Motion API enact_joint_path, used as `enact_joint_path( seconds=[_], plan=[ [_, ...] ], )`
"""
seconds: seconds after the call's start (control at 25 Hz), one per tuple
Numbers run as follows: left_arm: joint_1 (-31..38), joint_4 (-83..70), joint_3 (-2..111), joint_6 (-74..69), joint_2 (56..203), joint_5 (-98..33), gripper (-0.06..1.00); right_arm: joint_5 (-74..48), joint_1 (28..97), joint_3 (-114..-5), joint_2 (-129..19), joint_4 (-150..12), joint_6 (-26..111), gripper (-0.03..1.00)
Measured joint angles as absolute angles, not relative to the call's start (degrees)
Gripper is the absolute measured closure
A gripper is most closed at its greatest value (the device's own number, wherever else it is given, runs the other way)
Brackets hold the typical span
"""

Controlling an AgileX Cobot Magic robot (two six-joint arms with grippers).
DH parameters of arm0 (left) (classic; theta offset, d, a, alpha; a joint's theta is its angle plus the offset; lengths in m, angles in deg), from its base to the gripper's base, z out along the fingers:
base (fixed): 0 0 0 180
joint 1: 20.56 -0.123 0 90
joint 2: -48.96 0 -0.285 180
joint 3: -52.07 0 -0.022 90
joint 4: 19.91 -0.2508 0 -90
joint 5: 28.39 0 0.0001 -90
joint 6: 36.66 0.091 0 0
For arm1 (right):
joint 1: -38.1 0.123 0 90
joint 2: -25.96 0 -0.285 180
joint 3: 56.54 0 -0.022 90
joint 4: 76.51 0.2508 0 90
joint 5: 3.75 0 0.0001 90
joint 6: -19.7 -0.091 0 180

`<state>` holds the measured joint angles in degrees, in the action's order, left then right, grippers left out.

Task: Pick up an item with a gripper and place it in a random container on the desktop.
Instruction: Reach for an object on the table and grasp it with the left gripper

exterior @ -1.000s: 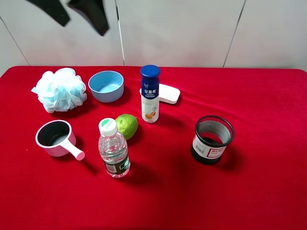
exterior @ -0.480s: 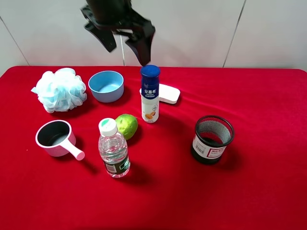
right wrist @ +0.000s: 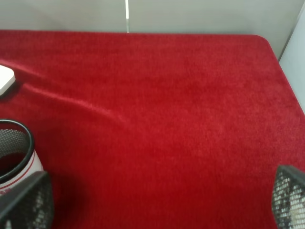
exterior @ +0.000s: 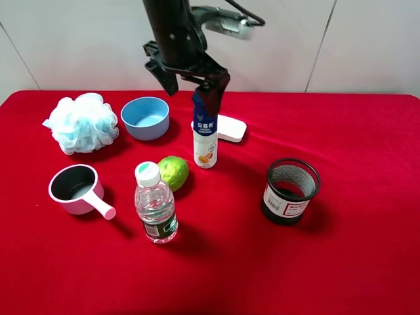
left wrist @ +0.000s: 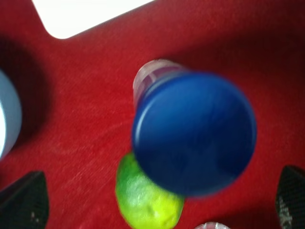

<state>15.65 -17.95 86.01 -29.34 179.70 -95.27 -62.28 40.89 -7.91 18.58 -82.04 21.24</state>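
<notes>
The white bottle (exterior: 205, 143) with a dark blue cap stands upright on the red desktop (exterior: 354, 131), right of the light blue bowl (exterior: 146, 117). My left gripper (exterior: 191, 88) hangs open just above the cap, one finger on each side, not touching it. In the left wrist view the cap (left wrist: 193, 133) fills the middle between the open fingertips (left wrist: 24, 200), and the bowl's rim (left wrist: 7, 114) shows at the edge. My right gripper (right wrist: 157, 200) is open and empty over bare red cloth; it is out of the exterior high view.
A white soap box (exterior: 226, 128) lies behind the bottle and a lime (exterior: 174, 172) in front of it. A clear water bottle (exterior: 155, 203), a pink-handled scoop cup (exterior: 77, 189), a blue bath puff (exterior: 82, 123) and a black mesh cup (exterior: 291, 190) stand around.
My left arm has swung from the upper left down and to the right, until its open fingers sit over the bottle's cap. Nothing on the table has moved.
</notes>
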Motion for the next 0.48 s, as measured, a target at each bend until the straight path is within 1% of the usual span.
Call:
enact_joint_path(
  seconds=[0.2,0.48],
  plan=[
    [16.9,-18.2,89.1,-29.1,183.3,-95.3,0.0,-62.3,40.9,-7.9,18.6,-82.0,21.2,0.28],
    [18.1,-19.9,89.7,-29.0,185.5,-95.2,0.0,-62.3,40.9,-7.9,18.6,-82.0,21.2,0.28]
  ],
)
